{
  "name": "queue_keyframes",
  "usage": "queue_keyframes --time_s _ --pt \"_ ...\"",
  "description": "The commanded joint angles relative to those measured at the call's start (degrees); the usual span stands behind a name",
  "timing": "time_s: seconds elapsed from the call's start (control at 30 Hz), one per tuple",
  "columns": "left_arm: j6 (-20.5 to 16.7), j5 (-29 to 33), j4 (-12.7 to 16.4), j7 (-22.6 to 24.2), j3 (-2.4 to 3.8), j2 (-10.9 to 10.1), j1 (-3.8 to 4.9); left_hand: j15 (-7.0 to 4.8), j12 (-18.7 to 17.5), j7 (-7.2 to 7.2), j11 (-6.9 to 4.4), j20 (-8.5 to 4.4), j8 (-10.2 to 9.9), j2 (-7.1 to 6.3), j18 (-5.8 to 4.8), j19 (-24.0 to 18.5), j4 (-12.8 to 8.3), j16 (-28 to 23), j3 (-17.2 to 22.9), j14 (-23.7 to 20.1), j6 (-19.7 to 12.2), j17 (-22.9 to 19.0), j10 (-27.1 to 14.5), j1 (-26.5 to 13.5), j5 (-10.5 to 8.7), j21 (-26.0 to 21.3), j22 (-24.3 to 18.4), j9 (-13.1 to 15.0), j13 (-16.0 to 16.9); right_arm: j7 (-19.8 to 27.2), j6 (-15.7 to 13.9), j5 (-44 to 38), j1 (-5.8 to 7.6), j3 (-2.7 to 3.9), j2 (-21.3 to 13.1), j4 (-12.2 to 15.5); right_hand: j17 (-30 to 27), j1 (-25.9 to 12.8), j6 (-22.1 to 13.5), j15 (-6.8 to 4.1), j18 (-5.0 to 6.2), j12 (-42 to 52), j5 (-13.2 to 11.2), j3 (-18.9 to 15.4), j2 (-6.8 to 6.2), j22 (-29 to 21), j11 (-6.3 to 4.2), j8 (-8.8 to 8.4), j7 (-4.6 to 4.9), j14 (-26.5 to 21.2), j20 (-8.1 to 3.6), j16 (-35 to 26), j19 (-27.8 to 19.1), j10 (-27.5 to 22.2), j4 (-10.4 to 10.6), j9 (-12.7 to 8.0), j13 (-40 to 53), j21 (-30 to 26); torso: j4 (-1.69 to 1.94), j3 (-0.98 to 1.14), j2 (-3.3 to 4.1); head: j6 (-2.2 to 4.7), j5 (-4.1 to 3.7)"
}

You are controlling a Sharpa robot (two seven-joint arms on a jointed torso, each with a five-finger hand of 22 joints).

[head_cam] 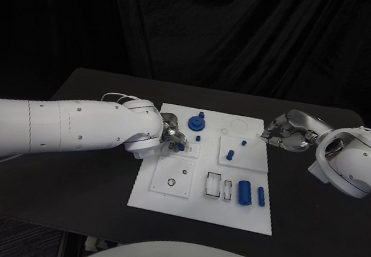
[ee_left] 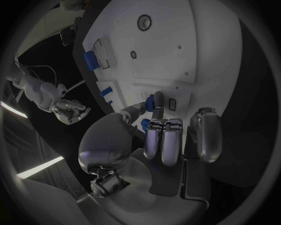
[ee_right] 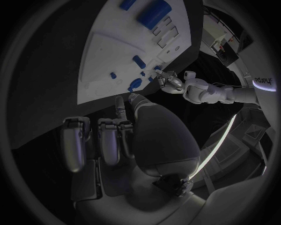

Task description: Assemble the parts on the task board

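The left hand (head_cam: pixel 167 134) pinches a small blue part (ee_left: pixel 157 101) over the task board (head_cam: pixel 170 198); the right hand's (head_cam: pixel 284 135) fingers curl, clenched on nothing.

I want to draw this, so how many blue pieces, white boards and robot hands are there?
Blue pieces: at least 8
White board: 1
Robot hands: 2, the left hand and the right hand
Total: at least 11

We see two bulky white arm shells dotted with small dark screws; thin white cables loop at each wrist; the left hand (head_cam: pixel 171 133) and right hand (head_cam: pixel 284 135) are silver metal.
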Motion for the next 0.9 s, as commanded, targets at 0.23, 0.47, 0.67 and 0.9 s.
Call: queue_keyframes --time_s 0.23,0.47,0.67,0.9 --pt "3.4 0.2 0.0 0.2 -0.15 -0.1 -0.63 0.83 0.1 0.89 0.95 0.66 -1.9 -0.34 1.05 -0.4 -0.1 0.2 -2.5 5.8 -1.5 15.1 6.0 -4.6 -8.02 -2.7 10.0 -0.8 15.1 -1.5 1.1 -0.1 -0.19 0.03 0.0 0.0 14.9 0.5 0.1 0.3 -0.15 -0.1 0.3 0.4 -0.2 14.0 0.18 0.05 -0.02 5.9 0.36 0.1 4.4 6.1 -0.1 -0.1 15.1 -0.4 -0.01 0.0 -0.01 -0.01 0.1" --pt "3.9 0.0 -0.2 0.0 -0.15 -0.2 -0.77 1.46 0.1 1.58 1.62 1.24 -2.8 -0.22 1.24 -0.8 0.6 0.2 -4.5 5.8 -2.4 15.1 6.0 -6.9 -9.99 -3.8 9.8 -0.9 15.1 -1.7 1.4 -0.1 -0.22 0.03 -0.1 -0.1 14.9 0.6 0.1 0.3 -0.16 -0.1 0.5 0.4 -0.28 14.0 0.18 0.04 -0.03 5.9 0.36 0.1 4.4 6.1 -0.1 -0.1 15.1 -0.4 0.0 0.0 0.0 -0.01 0.13" --pt "3.6 -1.9 -0.2 -0.2 -0.15 -0.3 -0.84 1.53 0.1 1.61 1.69 1.38 -2.8 -0.35 1.26 -0.8 1.3 0.2 -6.1 5.8 -2.2 15.1 6.0 -8.3 -10.01 -3.8 9.8 -0.7 15.1 -1.8 1.6 -0.1 -0.23 0.03 -0.1 -0.1 14.9 0.6 0.1 0.3 -0.16 -0.1 0.6 0.4 -0.32 14.1 0.18 0.03 -0.02 5.9 0.36 0.1 4.4 6.1 -0.1 -0.1 15.1 -0.4 0.0 0.01 -0.04 -0.01 0.21" --pt "2.8 -2.5 -0.2 -0.3 -0.15 -0.5 -0.87 1.53 0.1 1.66 1.65 1.42 -2.6 -0.1 1.19 -0.6 2.6 0.2 -8.0 5.8 -2.7 15.1 6.0 -9.3 -8.0 -3.6 9.9 0.3 15.1 -1.9 1.8 -0.1 -0.25 0.03 -0.1 0.0 14.9 0.7 0.1 0.3 -0.16 -0.1 0.7 0.4 -0.37 14.1 0.18 0.02 -0.02 5.9 0.36 0.1 4.4 6.1 -0.2 -0.1 15.1 -0.4 0.01 0.0 0.0 -0.01 0.34"
